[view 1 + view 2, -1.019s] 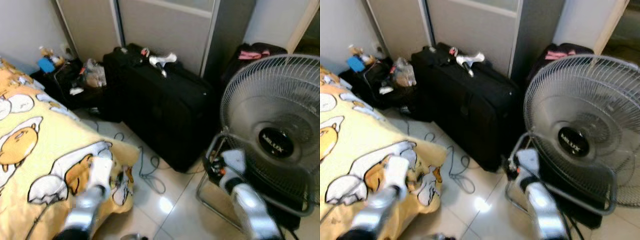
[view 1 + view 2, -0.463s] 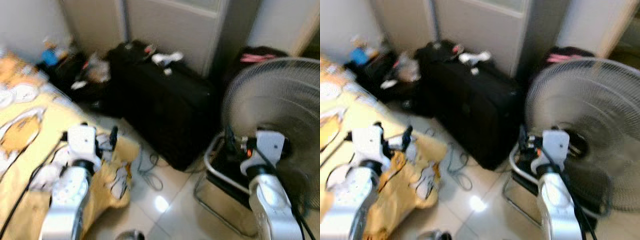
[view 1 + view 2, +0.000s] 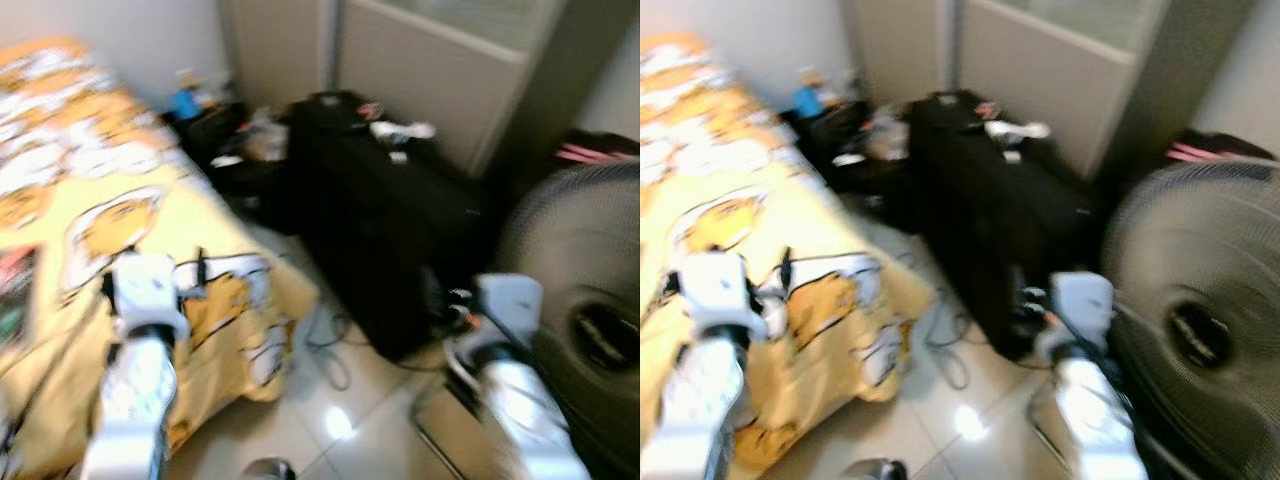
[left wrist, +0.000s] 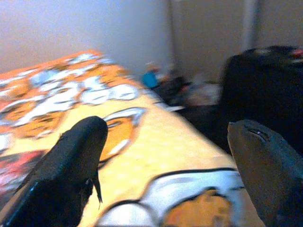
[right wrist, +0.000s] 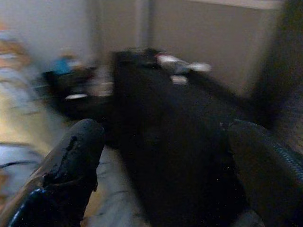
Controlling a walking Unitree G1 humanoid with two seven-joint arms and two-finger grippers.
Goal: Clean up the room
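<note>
A bedroom corner is seen from the robot's head, and the picture is blurred. A bed point(image 3: 90, 170) is covered by a yellow cartoon-print blanket point(image 3: 230, 300), whose corner hangs down toward the tiled floor point(image 3: 340, 420). The left gripper point(image 4: 161, 156) is held above that corner of the blanket; its two black fingers point(image 4: 71, 165) are spread wide apart, and nothing is gripped between them. The right gripper point(image 5: 161, 161) is raised over the floor, in front of a black suitcase point(image 3: 390, 230); its fingers point(image 5: 71, 165) are likewise spread, and nothing is held.

The suitcase is stood against the wardrobe doors point(image 3: 440, 70), and small white items point(image 3: 402, 130) are laid on its top. Clutter, among it a blue object point(image 3: 183, 104) and dark bags point(image 3: 225, 150), is piled on the floor in the corner between the bed and the suitcase. A cable point(image 3: 325, 340) is looped on the floor just beside the hanging blanket corner. A large floor fan point(image 3: 1200, 320) is stood to the right of the suitcase, just behind the right arm. A pink item point(image 3: 598, 153) is seen behind the fan.
</note>
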